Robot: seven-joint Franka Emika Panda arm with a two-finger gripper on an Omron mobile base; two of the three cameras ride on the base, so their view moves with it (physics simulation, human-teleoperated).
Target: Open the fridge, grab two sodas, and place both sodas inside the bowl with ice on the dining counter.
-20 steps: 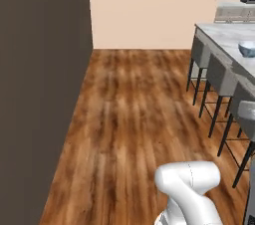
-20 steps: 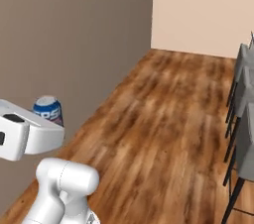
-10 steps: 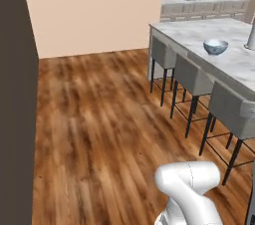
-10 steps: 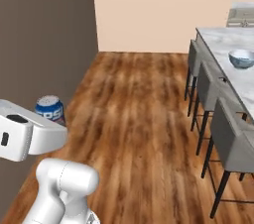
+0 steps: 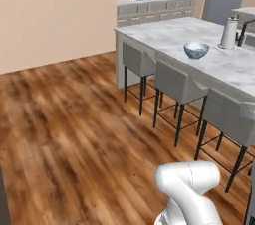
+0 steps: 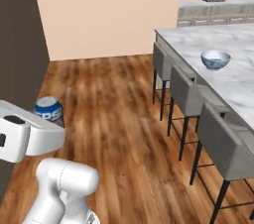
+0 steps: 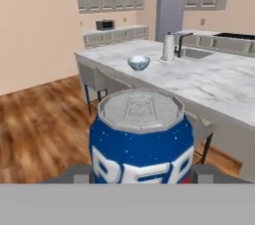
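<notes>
A blue Pepsi can [image 6: 49,110] rides upright above the robot's white hand; a pale bowl [image 6: 215,60] sits on the marble bench [image 6: 233,77].

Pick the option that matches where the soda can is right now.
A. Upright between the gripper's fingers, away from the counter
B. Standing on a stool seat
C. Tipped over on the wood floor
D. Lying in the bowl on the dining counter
A. In the hand view the soda can stands upright between the gripper fingers, while the bowl sits far off on the dining counter.
</notes>
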